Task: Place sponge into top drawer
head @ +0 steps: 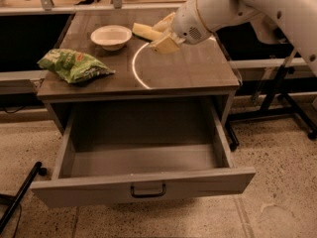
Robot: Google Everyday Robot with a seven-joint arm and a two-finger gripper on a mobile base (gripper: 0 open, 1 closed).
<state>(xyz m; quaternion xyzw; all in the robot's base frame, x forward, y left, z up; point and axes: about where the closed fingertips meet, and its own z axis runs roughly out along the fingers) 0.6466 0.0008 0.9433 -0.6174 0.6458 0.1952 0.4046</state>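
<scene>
**Left to right.** Green snack bag point(74, 66): lies on the tabletop point(198, 68), well to the left of the gripper and lower.

White bowl point(111, 36): on the same surface, just left of the gripper.

Gripper point(157, 33): hangs over the rear of the tabletop. It is closed.

Sponge point(166, 44): the pale yellow block jutting out to the gripper's left, apparently raised off the wood and carried. The gripper is shut on it.

Top drawer point(148, 182): pulled fully out, below the gripper and nearer the camera.

*Handling (a judgement):* the sponge should be light, soft and compressible, neither fragile nor slippery. A moderate pinch across its short faces, near the middle, should suffice. Too hard a squeeze may let it spring sideways on release.
</scene>
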